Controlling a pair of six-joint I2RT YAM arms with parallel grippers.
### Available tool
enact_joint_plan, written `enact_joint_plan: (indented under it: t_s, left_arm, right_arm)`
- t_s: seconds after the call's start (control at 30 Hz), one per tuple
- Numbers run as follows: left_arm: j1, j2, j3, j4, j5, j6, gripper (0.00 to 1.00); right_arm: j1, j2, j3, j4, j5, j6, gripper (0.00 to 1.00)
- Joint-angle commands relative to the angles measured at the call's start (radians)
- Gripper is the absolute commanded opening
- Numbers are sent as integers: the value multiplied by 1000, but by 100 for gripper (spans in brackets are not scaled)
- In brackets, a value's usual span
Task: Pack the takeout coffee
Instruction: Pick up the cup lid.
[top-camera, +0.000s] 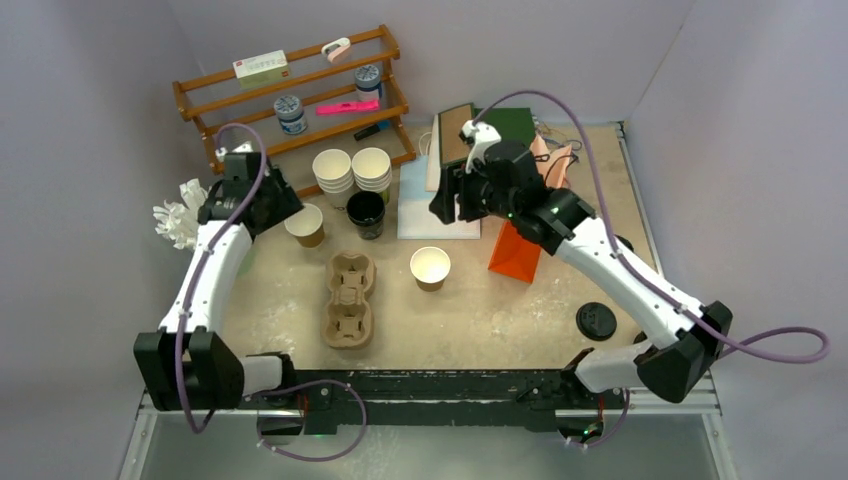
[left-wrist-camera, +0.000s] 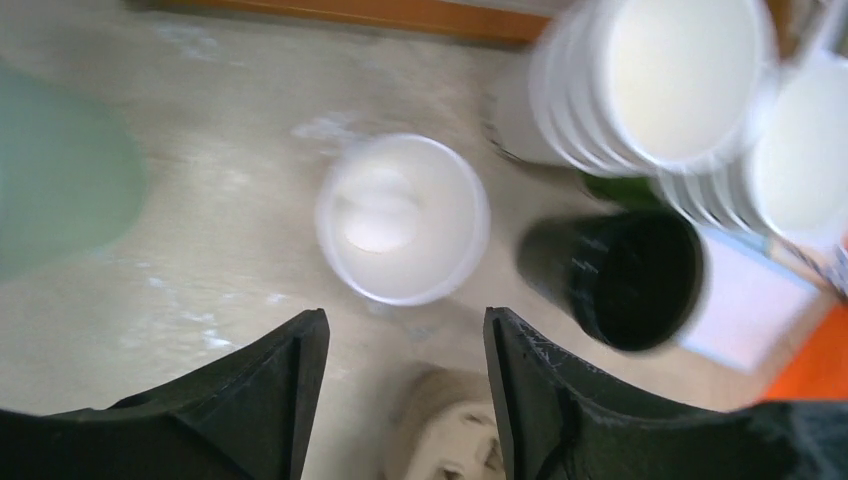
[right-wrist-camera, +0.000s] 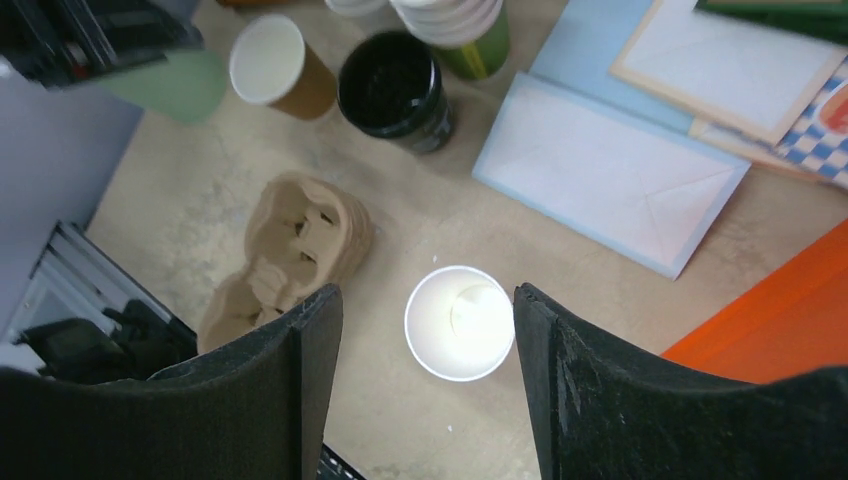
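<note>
Kraft cup (left-wrist-camera: 403, 218) beneath the left hand (left-wrist-camera: 405, 330): that hand hangs with jaws apart, holding nothing, and the cup stands upright just past the far left corner of the pulp carrier (top-camera: 349, 298). The right hand (right-wrist-camera: 428, 300) is spread and empty too, above a second kraft cup (right-wrist-camera: 460, 322), upright on the worktop (top-camera: 470, 320) near the carrier's right side. Neither cup wears a lid, and the carrier's wells look empty. By my judgement all the packing is left: lids on, both cups seated.
</note>
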Motion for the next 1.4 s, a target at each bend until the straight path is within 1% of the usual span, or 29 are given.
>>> enact_joint_plan:
  t_s: [0.0, 0.03, 0.1, 0.2, 0.27, 0.33, 0.4, 0.47, 0.57, 0.67, 0.73, 0.77, 0.83, 0.97, 1.1, 1.17, 1.27, 1.37]
  left_arm:
    - [-158, -84, -47, 71, 111, 18, 62]
    - [-186, -94, -61, 91, 141, 1, 64]
    - [-253, -104, -68, 120, 179, -23, 65]
    - [-402, -95, -56, 142, 160, -15, 68]
    - [-495, -84, -57, 167, 158, -1, 68]
    - [-571, -74, -63, 195, 169, 16, 68]
    - [-629, -67, -70, 217, 182, 40, 68]
    - [-665, -62, -77, 234, 201, 79, 68]
    - [-676, -58, -84, 235, 210, 129, 71]
    - [-677, -80, -112, 298, 251, 173, 72]
    - [-677, -103, -147, 360, 279, 182, 73]
    - [-678, -110, -167, 387, 281, 183, 73]
    - [-678, -111, -191, 411, 278, 188, 73]
    - [-678, -79, -203, 417, 292, 205, 70]
    - [-678, -69, -209, 442, 335, 224, 71]
    - [-678, -72, -217, 453, 330, 216, 74]
    - [-678, -68, -227, 469, 327, 203, 85]
    - [-681, -50, -237, 486, 332, 209, 89]
  right_arm:
    - [0, -23, 204, -158, 166, 1, 67]
    - [-7, -7, 260, -208, 200, -2, 67]
    - [-42, 27, 376, -299, 233, -9, 67]
    - [-130, 61, 507, -405, 275, -9, 67]
    - [-206, 54, 550, -445, 314, 4, 67]
    - [-273, 32, 570, -471, 389, 16, 67]
    - [-346, 16, 600, -530, 439, 43, 69]
    - [-429, -1, 614, -598, 454, 69, 70]
    - [-548, -64, 524, -652, 453, 107, 75]
    - [-648, -144, 345, -660, 445, 156, 81]
    - [-690, -174, 241, -654, 423, 201, 88]
    - [-734, -187, 182, -639, 402, 224, 92]
    - [-780, -204, 80, -600, 364, 267, 98]
    - [-815, -192, -54, -543, 290, 365, 99]
    - [-820, -171, -140, -488, 326, 439, 98]
    - [-836, -160, -172, -486, 355, 493, 99]
    - [-920, -177, -254, -431, 256, 513, 99]
    - [-956, -209, -300, -388, 248, 518, 98]
